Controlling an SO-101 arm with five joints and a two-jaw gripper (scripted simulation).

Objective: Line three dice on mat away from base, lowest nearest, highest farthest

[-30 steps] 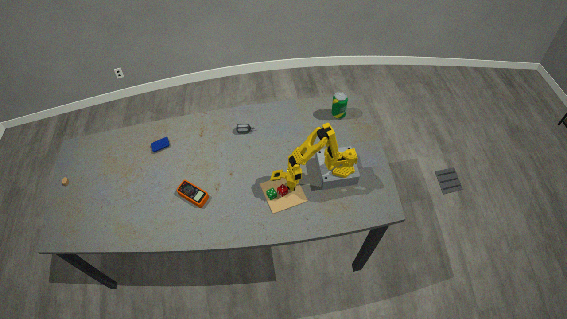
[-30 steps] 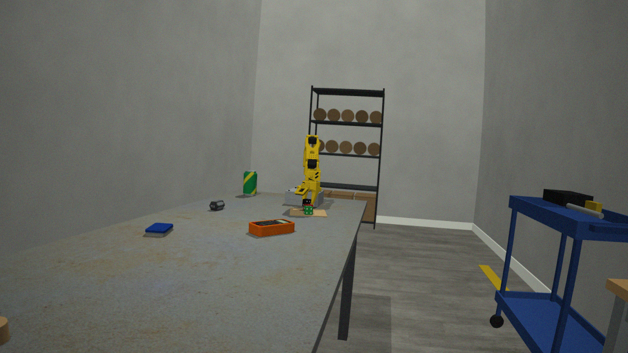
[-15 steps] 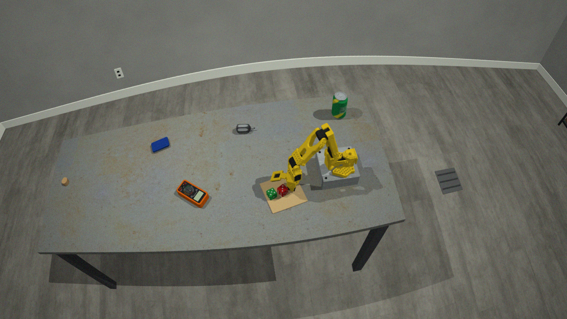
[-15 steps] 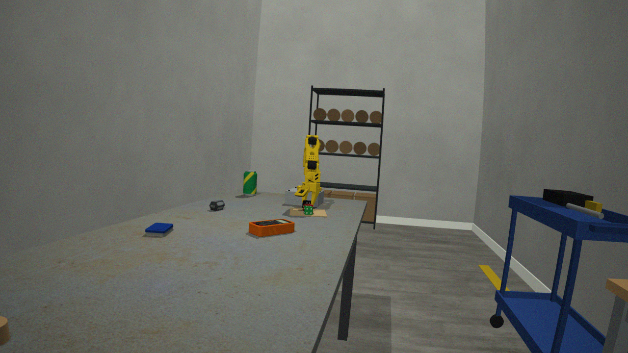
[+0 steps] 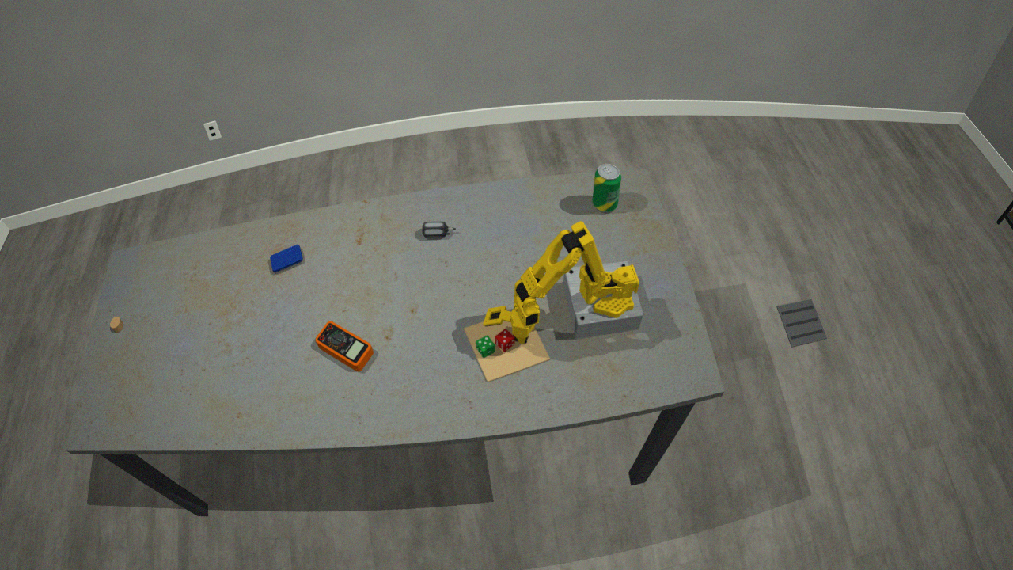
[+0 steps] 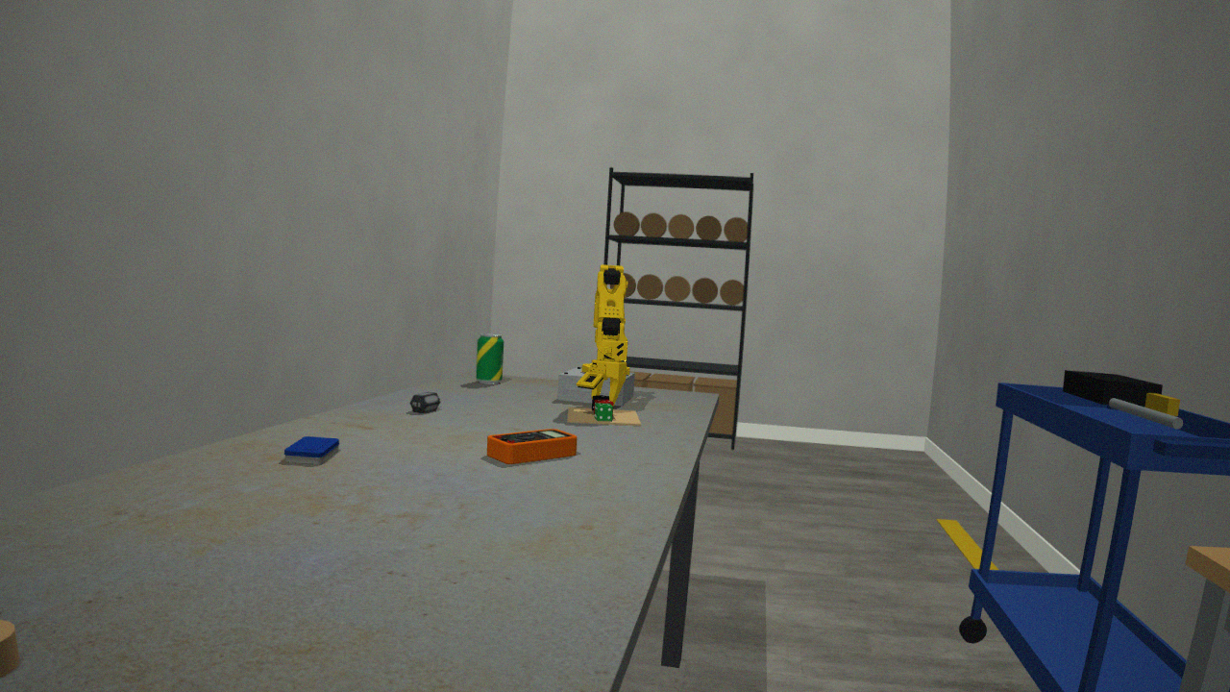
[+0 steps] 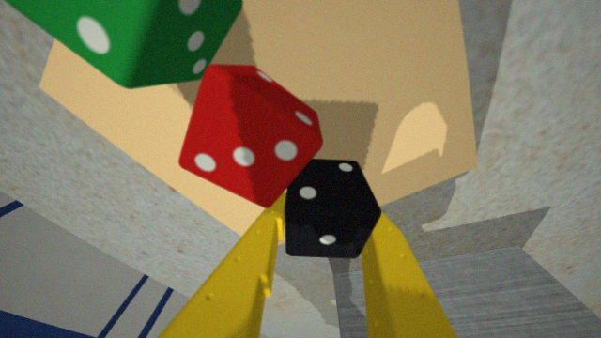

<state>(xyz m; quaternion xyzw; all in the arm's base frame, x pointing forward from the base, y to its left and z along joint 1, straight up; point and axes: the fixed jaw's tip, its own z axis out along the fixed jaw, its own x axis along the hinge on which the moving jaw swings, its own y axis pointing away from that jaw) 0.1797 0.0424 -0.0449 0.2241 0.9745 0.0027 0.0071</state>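
My gripper (image 7: pixel 324 221) is shut on a black die (image 7: pixel 331 208), held low over the near edge of the tan mat (image 7: pixel 292 92), close beside the red die. The red die (image 7: pixel 251 133) sits on the mat just beyond it, and the green die (image 7: pixel 136 33) sits farther out near the mat's far edge. In the top view the red die (image 5: pixel 505 339) and the green die (image 5: pixel 485 346) lie side by side on the mat (image 5: pixel 506 351), with the yellow arm's gripper (image 5: pixel 525 332) lowered at the red die's base side. The black die is hidden there behind the arm.
The arm's grey base block (image 5: pixel 601 308) stands just right of the mat. An orange multimeter (image 5: pixel 344 345) lies to the left. A green can (image 5: pixel 606 188), a small dark object (image 5: pixel 434 229), a blue pad (image 5: pixel 286 257) and a cork (image 5: pixel 115 324) lie farther off.
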